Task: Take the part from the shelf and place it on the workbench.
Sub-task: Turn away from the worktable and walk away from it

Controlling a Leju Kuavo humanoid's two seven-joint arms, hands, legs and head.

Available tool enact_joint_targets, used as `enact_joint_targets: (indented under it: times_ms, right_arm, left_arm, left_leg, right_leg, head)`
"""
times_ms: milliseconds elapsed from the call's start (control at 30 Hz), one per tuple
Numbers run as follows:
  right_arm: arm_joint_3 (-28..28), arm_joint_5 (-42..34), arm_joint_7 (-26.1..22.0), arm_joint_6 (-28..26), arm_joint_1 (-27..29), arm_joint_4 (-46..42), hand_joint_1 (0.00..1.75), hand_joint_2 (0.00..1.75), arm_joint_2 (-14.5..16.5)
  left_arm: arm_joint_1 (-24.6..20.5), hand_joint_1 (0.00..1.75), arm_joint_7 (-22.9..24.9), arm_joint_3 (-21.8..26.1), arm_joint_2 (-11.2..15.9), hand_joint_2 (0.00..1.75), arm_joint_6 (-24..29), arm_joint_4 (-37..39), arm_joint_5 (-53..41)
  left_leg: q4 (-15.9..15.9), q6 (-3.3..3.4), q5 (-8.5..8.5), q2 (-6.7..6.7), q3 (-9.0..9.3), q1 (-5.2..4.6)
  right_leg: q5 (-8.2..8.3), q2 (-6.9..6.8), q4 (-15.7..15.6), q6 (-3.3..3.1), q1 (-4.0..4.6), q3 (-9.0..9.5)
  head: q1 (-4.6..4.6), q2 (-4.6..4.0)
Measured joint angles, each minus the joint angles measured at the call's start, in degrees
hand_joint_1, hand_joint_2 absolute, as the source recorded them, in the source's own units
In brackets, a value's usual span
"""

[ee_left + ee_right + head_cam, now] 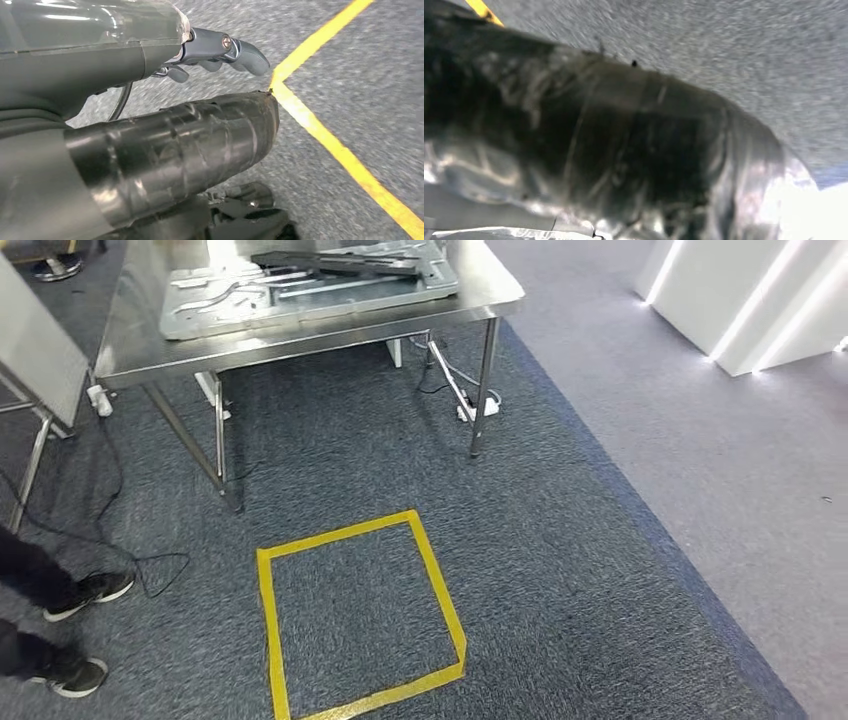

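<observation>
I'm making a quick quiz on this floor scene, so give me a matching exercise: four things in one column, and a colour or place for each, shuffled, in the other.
Things:
1. tape square
2. metal tray
3. sneakers
4. power strip

Descriptions:
A. on the steel table
B. yellow, on the carpet
C. on the floor beside a table leg
D. black, at the left edge

Pairs: 1-B, 2-A, 3-D, 4-C

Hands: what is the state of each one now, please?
Left hand: fingers extended, holding nothing that shows.
Right hand: cannot be told; its wrist view is dark and blurred.
</observation>
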Motion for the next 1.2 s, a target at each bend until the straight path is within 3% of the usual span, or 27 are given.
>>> enact_joint_targets:
  times_ms: [33,100,167,233,300,333,367,467,533,600,633,700,767,800,833,867,900,967,1000,1033,1100,1167,1200]
  right_arm:
    - [-0.5,0.17,0.55,-0.11,-0.32,1.12,0.0,0.0,-0.2]
    - [-1.54,0.86,2.66,-0.52,-0.58,3.13,0.0,0.0,-0.58]
    - [-2.59,1.82,6.58,-1.52,-0.85,5.68,0.0,0.0,-0.91]
    - [-3.54,2.82,12.0,-2.55,-1.44,8.68,0.0,0.0,-1.15]
    - [-4.07,4.05,17.54,-3.19,-1.8,11.47,0.0,0.0,-1.2]
    - [-4.23,4.69,20.3,-3.44,-1.82,12.88,0.0,0.0,-1.11]
    - [-4.38,5.24,22.51,-3.56,-1.81,14.11,0.0,0.0,-0.98]
    - [-4.7,6.8,25.62,-2.84,-2.0,16.8,0.0,0.0,-0.27]
    - [-4.61,8.35,25.75,-1.46,-2.23,17.84,0.0,0.0,0.16]
    - [-4.22,10.09,25.75,0.01,-2.22,18.61,0.0,0.0,0.27]
    - [-3.91,10.83,25.75,0.61,-2.2,18.93,0.0,0.0,0.26]
    - [-3.25,11.96,26.0,1.5,-2.32,19.39,0.0,0.0,0.16]
    - [-2.68,12.69,26.64,1.93,-2.58,19.66,0.0,0.0,-0.02]
    - [-2.47,12.87,27.05,2.03,-2.67,19.79,0.0,0.0,-0.11]
    - [-2.33,12.97,27.41,2.03,-2.71,19.91,0.0,0.0,-0.15]
    - [-2.21,13.03,27.76,2.02,-2.71,20.07,0.0,0.0,-0.17]
    - [-2.14,13.08,28.06,2.0,-2.7,20.24,0.0,0.0,-0.15]
    - [-1.98,13.16,28.59,1.99,-2.71,20.59,0.0,0.0,0.0]
    - [-1.93,13.18,28.78,1.99,-2.72,20.71,0.0,0.0,0.08]
    - [-1.91,13.21,28.92,1.99,-2.73,20.79,0.0,0.0,0.15]
    - [-1.91,13.23,29.0,1.99,-2.75,20.83,0.0,0.0,0.18]
    - [-1.89,13.26,29.58,1.9,-2.73,20.9,0.0,0.0,0.2]
    - [-1.88,13.18,29.99,1.8,-2.63,20.97,0.0,0.0,0.24]
  left_arm:
    - [-0.07,0.0,0.01,0.03,0.02,0.0,0.01,0.0,0.0]
    - [-0.23,0.0,0.03,0.06,-0.02,0.0,0.01,0.0,0.04]
    - [-0.27,0.0,0.08,0.1,-0.1,0.0,0.0,0.0,0.0]
    - [-0.2,0.0,0.21,0.14,-0.15,0.0,-0.05,0.0,-0.32]
    - [-0.08,0.0,0.4,0.15,-0.14,0.0,-0.14,0.0,-0.63]
    - [-0.03,0.0,0.46,0.15,-0.1,0.0,-0.18,0.0,-0.72]
    - [-0.02,0.0,0.48,0.15,-0.08,0.0,-0.21,0.0,-0.77]
    - [-0.09,0.0,-0.21,0.16,0.0,0.0,-0.5,0.0,-0.62]
    - [-0.17,0.0,-1.2,0.2,0.06,0.0,-0.92,0.0,-0.26]
    - [-0.4,0.0,-2.17,0.25,0.08,0.0,-1.18,0.0,0.07]
    - [-0.52,0.0,-2.59,0.27,0.08,0.0,-1.2,0.0,0.2]
    - [-0.57,0.0,-3.26,0.38,0.06,0.0,-1.2,0.0,0.4]
    - [-0.44,0.0,-3.56,0.56,0.04,0.0,-1.2,0.0,0.47]
    - [-0.35,0.0,-3.57,0.67,0.04,0.0,-1.2,0.0,0.49]
    - [-0.29,0.0,-3.52,0.76,0.04,0.0,-1.21,0.0,0.49]
    - [-0.26,0.0,-3.44,0.86,0.04,0.0,-1.21,0.0,0.5]
    - [-0.25,0.0,-3.32,0.95,0.05,0.0,-1.22,0.0,0.49]
    - [-0.18,0.0,-3.0,1.05,0.1,0.0,-1.22,0.0,0.44]
    - [-0.13,0.0,-2.86,1.07,0.13,0.0,-1.22,0.0,0.41]
    - [-0.07,0.0,-2.75,1.08,0.15,0.0,-1.22,0.0,0.4]
    - [-0.04,0.0,-2.69,1.09,0.17,0.0,-1.22,0.0,0.4]
    - [-0.11,0.0,-2.49,1.09,0.17,0.0,-1.25,0.0,0.39]
    - [-0.14,0.0,-2.37,1.1,0.19,0.0,-1.38,0.0,0.38]
  left_leg:
    - [-0.7,0.06,-0.09,-0.22,0.27,-0.08]
    - [-1.35,0.28,0.24,0.74,0.54,-0.06]
    - [-2.29,0.83,0.79,1.96,0.98,0.18]
    - [-2.74,1.16,1.0,3.41,1.16,0.18]
    - [-2.65,1.18,0.87,5.01,1.1,0.06]
    - [-2.57,1.11,0.75,5.79,1.1,0.04]
    - [-2.43,0.96,0.59,6.51,1.11,0.06]
    - [-1.58,0.01,-0.23,8.36,1.16,0.01]
    - [-1.26,-0.79,-0.71,9.21,1.24,-0.17]
    - [-1.29,-1.49,-0.9,9.9,1.63,-0.08]
    - [-0.95,-1.84,-1.3,9.46,1.67,0.07]
    - [2.54,-2.27,-3.89,6.96,0.28,0.35]
    - [10.03,-2.26,-7.86,4.57,-3.14,0.42]
    - [13.49,-2.18,-9.08,4.19,-4.8,0.42]
    - [15.31,-2.03,-9.19,4.02,-5.74,0.41]
    - [14.89,-1.8,-8.09,3.87,-5.66,0.38]
    - [12.3,-1.49,-6.07,3.47,-4.57,0.35]
    - [4.74,-0.75,-2.03,1.05,-1.35,0.26]
    - [2.15,-0.49,-1.04,-0.28,-0.27,0.23]
    - [0.82,-0.34,-0.73,-1.33,0.26,0.21]
    - [0.51,-0.3,-0.88,-1.75,0.36,0.2]
    - [0.14,-0.3,-0.84,-1.19,0.38,0.05]
    - [-0.6,0.03,-0.46,-0.21,0.62,0.09]
  right_leg:
    - [0.11,0.55,0.03,0.3,-0.14,-0.24]
    - [0.25,1.19,0.07,0.96,-0.4,-0.54]
    - [-1.06,-0.85,1.95,1.48,-0.24,-1.38]
    - [-4.45,-3.73,7.97,1.96,-0.31,-4.33]
    - [-6.9,-4.66,14.25,2.44,-0.8,-7.53]
    - [-6.66,-4.89,15.1,2.65,-1.08,-7.96]
    - [-5.37,-5.22,13.71,2.85,-1.36,-7.23]
    - [-0.8,-8.09,3.48,2.98,-1.68,-1.9]
    - [-0.46,-9.01,0.98,2.36,-1.33,-0.74]
    - [-0.33,-7.97,1.0,1.53,-1.1,-0.85]
    - [-0.2,-7.48,0.88,1.15,-1.11,-0.88]
    - [0.15,-6.41,0.62,0.33,-1.21,-0.96]
    - [0.33,-5.18,0.63,-0.18,-0.96,-1.23]
    - [0.37,-4.44,0.68,-0.29,-0.76,-1.34]
    - [0.4,-3.65,0.75,-0.34,-0.58,-1.39]
    - [0.4,-2.82,0.84,-0.35,-0.43,-1.38]
    - [0.4,-2.02,0.91,-0.35,-0.34,-1.32]
    - [0.42,-0.61,1.03,-0.27,-0.25,-1.26]
    - [0.44,-0.2,1.07,-0.21,-0.21,-1.29]
    - [0.46,0.02,1.11,-0.15,-0.17,-1.33]
    - [0.46,0.12,1.18,-0.08,-0.07,-1.37]
    - [0.66,0.98,1.15,0.36,-0.34,-1.67]
    - [0.27,0.57,1.72,0.81,-0.38,-2.14]
  head:
    - [-0.01,0.0]
    - [-0.02,0.0]
    - [0.07,0.0]
    - [0.19,0.0]
    - [0.21,0.0]
    - [0.21,0.0]
    - [0.21,0.0]
    - [0.2,0.0]
    - [0.13,0.0]
    - [0.1,0.0]
    - [0.1,0.0]
    - [0.09,0.0]
    - [0.09,0.0]
    - [0.09,0.0]
    - [0.09,0.0]
    - [0.09,0.0]
    - [0.09,0.0]
    - [0.1,0.0]
    - [0.11,0.0]
    - [0.12,0.0]
    - [0.13,0.0]
    - [0.11,0.0]
    - [0.13,0.0]
